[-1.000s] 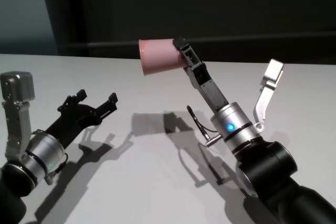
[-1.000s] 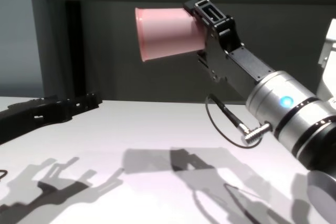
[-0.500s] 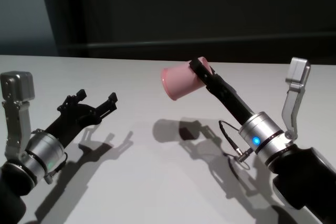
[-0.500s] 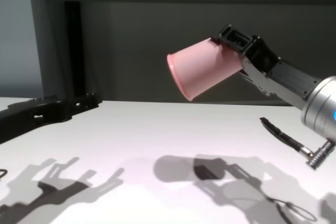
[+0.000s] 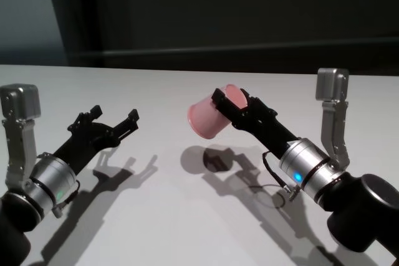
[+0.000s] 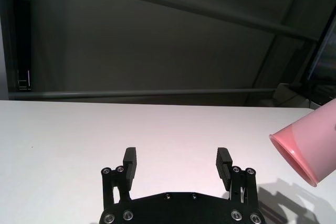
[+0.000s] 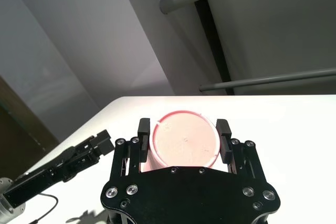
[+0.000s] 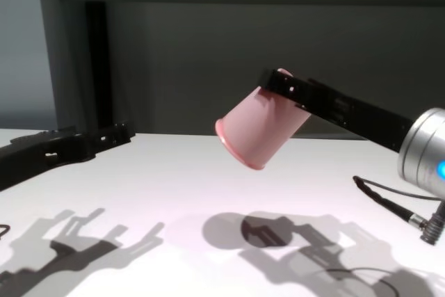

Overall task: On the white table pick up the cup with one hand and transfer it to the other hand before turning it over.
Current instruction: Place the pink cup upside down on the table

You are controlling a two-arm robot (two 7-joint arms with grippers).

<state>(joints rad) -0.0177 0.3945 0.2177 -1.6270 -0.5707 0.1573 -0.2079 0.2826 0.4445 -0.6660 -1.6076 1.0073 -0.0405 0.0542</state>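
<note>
Right gripper [image 5: 225, 105] fingers clenched near the base of the smooth salmon-pink plastic cup [image 5: 209, 118], tilted rim-down above mid white desk [image 5: 162, 216]; left gripper [image 5: 115, 121] fingers spread, well apart; shallow grip risks slipping.

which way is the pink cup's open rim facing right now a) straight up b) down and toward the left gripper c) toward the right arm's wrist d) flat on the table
b: the right gripper holds the cup near its base, clear of the white table, with the rim tilted downward toward the open left gripper.
</note>
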